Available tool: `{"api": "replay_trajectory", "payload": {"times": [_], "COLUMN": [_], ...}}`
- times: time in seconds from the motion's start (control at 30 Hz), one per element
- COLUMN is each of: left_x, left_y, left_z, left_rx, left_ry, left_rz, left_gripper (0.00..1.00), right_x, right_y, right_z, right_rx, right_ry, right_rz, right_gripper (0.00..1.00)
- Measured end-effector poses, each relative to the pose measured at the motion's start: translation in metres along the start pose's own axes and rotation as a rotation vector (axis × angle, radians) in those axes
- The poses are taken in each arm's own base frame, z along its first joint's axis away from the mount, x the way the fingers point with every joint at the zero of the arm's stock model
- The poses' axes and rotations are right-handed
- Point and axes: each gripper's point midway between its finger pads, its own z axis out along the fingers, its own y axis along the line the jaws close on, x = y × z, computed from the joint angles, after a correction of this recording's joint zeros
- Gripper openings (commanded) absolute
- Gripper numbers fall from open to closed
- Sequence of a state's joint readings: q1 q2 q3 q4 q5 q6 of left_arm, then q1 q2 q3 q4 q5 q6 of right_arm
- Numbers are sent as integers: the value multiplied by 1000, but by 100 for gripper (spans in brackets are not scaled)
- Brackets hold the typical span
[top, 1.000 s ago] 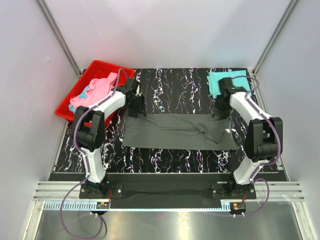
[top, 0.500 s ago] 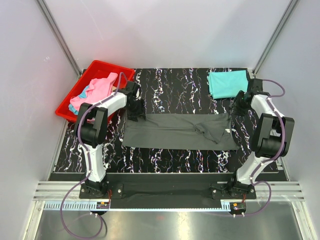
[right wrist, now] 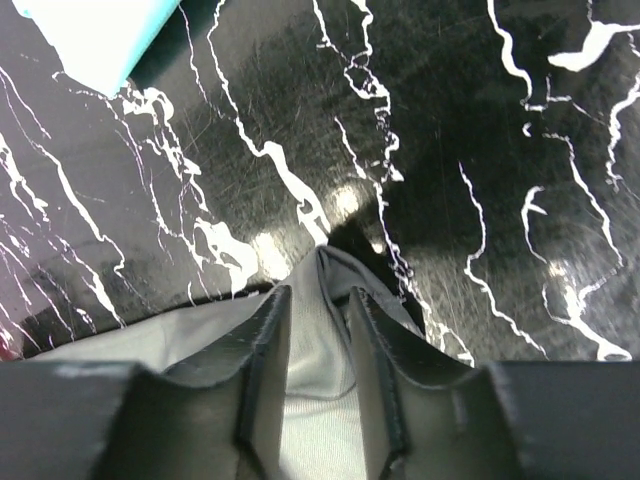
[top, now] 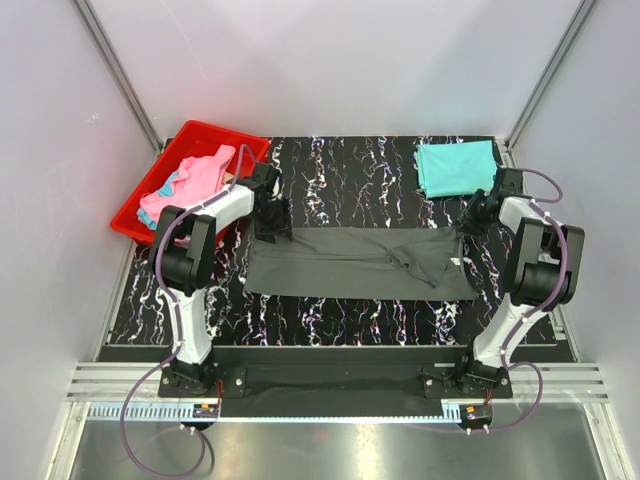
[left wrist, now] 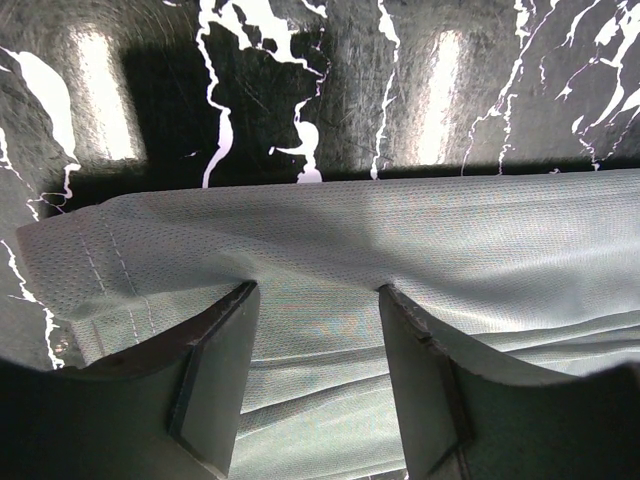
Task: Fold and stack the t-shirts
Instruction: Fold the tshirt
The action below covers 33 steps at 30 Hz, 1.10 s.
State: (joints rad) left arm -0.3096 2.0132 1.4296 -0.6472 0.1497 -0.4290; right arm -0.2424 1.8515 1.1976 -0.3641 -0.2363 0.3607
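Note:
A dark charcoal grey t-shirt [top: 350,262] lies folded into a long strip across the middle of the table. My left gripper [top: 270,226] is at its far left corner. In the left wrist view it [left wrist: 315,290] is open, with its tips resting on the grey cloth [left wrist: 330,240] near the hem. My right gripper [top: 468,218] is at the shirt's far right corner. In the right wrist view it [right wrist: 318,292] is nearly closed, with a raised ridge of grey cloth [right wrist: 322,340] between the closing fingers. A folded teal t-shirt [top: 455,167] lies at the far right, and its corner shows in the right wrist view [right wrist: 90,35].
A red plastic bin [top: 135,222] stands at the far left and holds a pink shirt [top: 200,175] and some light blue cloth [top: 150,208]. The black marbled tabletop [top: 350,175] lies between the white enclosure walls.
My right gripper left the shirt's far right part, swung out to the right, then came back onto the far right corner and is closing on it. My left gripper shifted slightly and stayed at the far left corner.

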Motion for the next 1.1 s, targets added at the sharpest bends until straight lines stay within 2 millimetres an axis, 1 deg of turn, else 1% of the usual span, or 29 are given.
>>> {"api": "replay_trajectory", "payload": {"times": [0.13,0.2,0.23,0.3,0.43,0.7,1.07,1.1], "left_x": [0,0,0,0,0,-1,-3,-3], "left_y": [0,0,-1,-1,-1,-1,-3,-3], "left_z": [1,1,1,0,0,1,-1,-1], "left_rx": [1,3,4,5,5,3,11,12], "left_ry": [-2,-5,-7,-9,-12,-34,-62,-62], "left_rz": [-5,-8,-9,-11,-17,-51,-105,-107], "left_gripper": [60,61,61,61,63,64,67,67], "right_x": [-1,-2,-2,-3,-7,-7,-12,-13], "right_y": [-1,-1,-2,-4,-7,-25,-22,-22], "right_z": [7,11,13,14,15,18,22,21], "right_rx": [-12,-21,-23,-22,-23,3,-7,-9], "right_ry": [-2,-5,-9,-14,-35,-59,-95,-97], "right_rz": [4,5,8,16,33,111,172,174], "right_gripper": [32,21,12,0,0,0,0,2]}}
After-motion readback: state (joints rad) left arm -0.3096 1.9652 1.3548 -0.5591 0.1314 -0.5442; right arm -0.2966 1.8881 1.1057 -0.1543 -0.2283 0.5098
